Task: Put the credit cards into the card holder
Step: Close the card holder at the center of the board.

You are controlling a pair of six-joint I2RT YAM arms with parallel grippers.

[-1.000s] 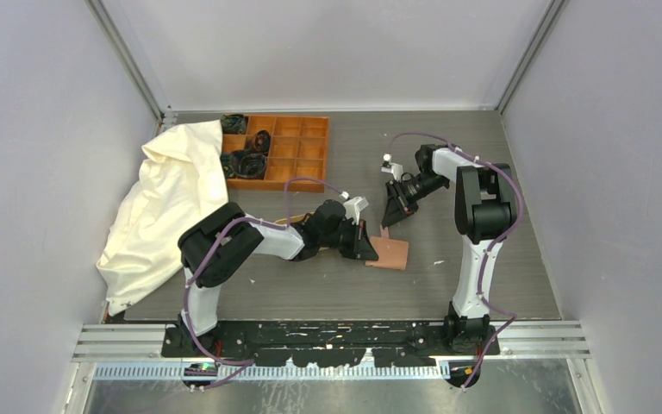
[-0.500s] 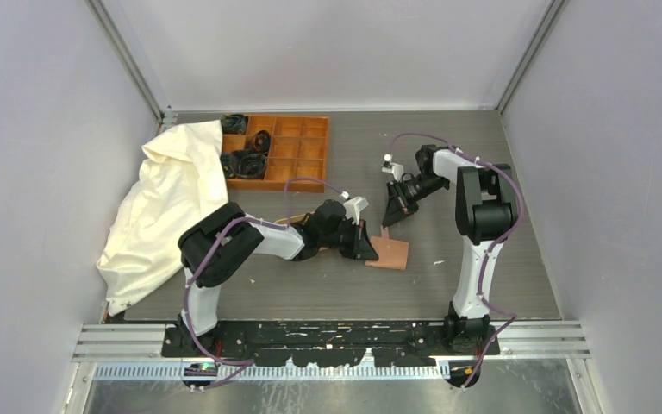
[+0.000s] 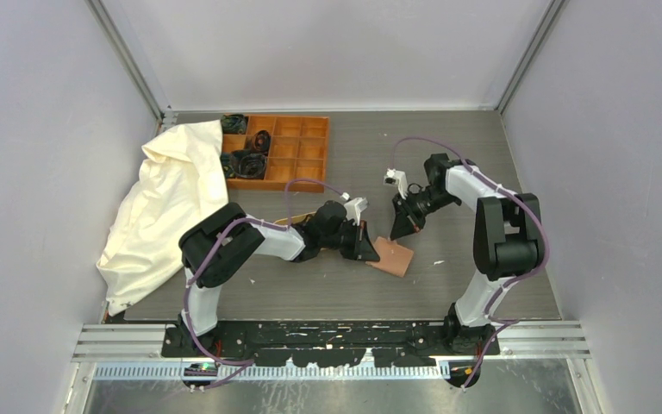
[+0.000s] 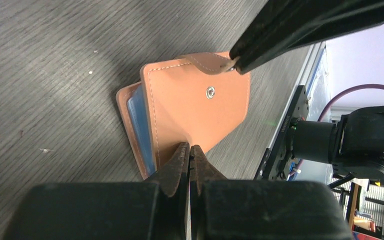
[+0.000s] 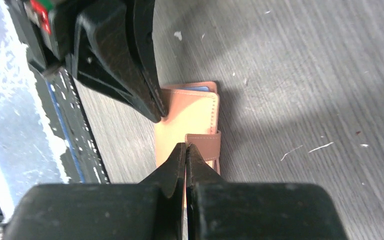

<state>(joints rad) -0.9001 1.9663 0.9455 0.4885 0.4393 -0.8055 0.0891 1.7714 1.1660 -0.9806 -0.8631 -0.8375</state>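
The reddish-brown card holder (image 3: pixel 394 257) lies on the table between both grippers. In the left wrist view the card holder (image 4: pixel 200 105) shows its snap button and a pale blue credit card (image 4: pixel 141 127) tucked inside. My left gripper (image 4: pixel 190 148) is shut on the holder's cover edge; from above it (image 3: pixel 369 252) sits at the holder's left side. My right gripper (image 5: pixel 186 146) is shut on the holder's strap (image 5: pixel 203 142), lifting the strap (image 4: pixel 205 60) at the far edge. From above the right gripper (image 3: pixel 395 233) is at the holder's far side. No black cards show.
An orange compartment box (image 3: pixel 289 151) with dark items in its left cells stands at the back left. A cream cloth (image 3: pixel 168 207) is heaped along the left side and over the box's corner. Small white specks (image 5: pixel 320 147) lie on the grey tabletop.
My right arm swung toward me and raised its gripper with the holder's strap. The holder turned slightly. The left gripper stayed put.
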